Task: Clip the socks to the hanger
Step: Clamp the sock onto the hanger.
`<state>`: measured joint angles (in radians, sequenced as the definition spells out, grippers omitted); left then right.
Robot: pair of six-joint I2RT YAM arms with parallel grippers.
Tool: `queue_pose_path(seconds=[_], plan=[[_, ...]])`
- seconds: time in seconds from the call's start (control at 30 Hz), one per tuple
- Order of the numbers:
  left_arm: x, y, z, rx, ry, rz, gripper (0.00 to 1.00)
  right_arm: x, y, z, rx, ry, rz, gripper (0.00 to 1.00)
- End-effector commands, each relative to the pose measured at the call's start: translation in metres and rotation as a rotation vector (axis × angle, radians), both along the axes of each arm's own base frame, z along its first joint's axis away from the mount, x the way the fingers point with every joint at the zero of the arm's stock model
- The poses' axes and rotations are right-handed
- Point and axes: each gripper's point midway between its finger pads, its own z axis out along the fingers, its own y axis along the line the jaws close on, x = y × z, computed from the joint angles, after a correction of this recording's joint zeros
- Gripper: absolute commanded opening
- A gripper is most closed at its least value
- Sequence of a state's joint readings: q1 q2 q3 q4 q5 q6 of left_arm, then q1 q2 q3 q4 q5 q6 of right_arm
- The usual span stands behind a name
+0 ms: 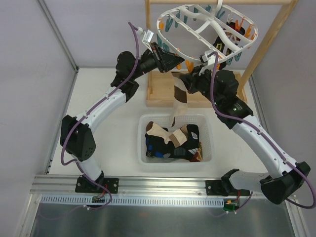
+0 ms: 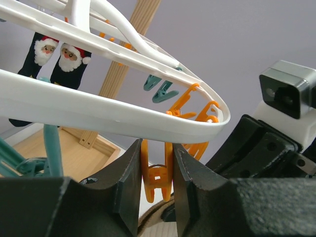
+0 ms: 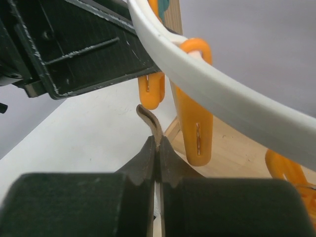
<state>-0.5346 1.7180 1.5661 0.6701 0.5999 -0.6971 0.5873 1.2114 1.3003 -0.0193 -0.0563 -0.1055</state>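
The white oval hanger (image 1: 205, 30) hangs from the wooden frame, rimmed with orange and teal pegs. My left gripper (image 2: 157, 168) is under its near rim (image 2: 98, 111), shut on an orange peg (image 2: 158, 180) and squeezing its handles. My right gripper (image 3: 158, 145) is shut on the thin top edge of a sock (image 3: 149, 118). That edge pokes up just below the squeezed orange peg (image 3: 151, 91). From above, the tan, brown and white sock (image 1: 179, 96) dangles from the right gripper (image 1: 191, 81) toward the basket.
A white basket (image 1: 143, 136) with several more socks sits below the hanger. The wooden frame's base (image 1: 160, 94) and slanted post (image 1: 269, 42) stand behind. Dark Santa socks (image 2: 54, 54) hang clipped on the far rim. Another orange peg (image 3: 195, 128) hangs right of my right fingers.
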Motion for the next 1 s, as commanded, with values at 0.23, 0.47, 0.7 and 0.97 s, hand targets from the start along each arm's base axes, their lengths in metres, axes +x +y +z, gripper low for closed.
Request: queue_pose_path(seconds=[0.23, 0.47, 0.7, 0.97], plan=[[-0.015, 0.004, 0.016, -0.024, -0.092, -0.054, 0.00, 0.003, -0.002, 0.039, 0.068, -0.100, 0.002, 0.01], [-0.016, 0.000, 0.014, -0.022, -0.116, -0.087, 0.00, 0.003, -0.001, 0.046, 0.084, -0.110, 0.018, 0.01], [-0.016, -0.002, 0.011, -0.022, -0.135, -0.101, 0.00, 0.001, -0.001, 0.054, 0.107, -0.125, 0.033, 0.01], [-0.016, -0.005, 0.009, -0.024, -0.150, -0.122, 0.00, 0.001, -0.004, 0.056, 0.120, -0.138, 0.033, 0.01]])
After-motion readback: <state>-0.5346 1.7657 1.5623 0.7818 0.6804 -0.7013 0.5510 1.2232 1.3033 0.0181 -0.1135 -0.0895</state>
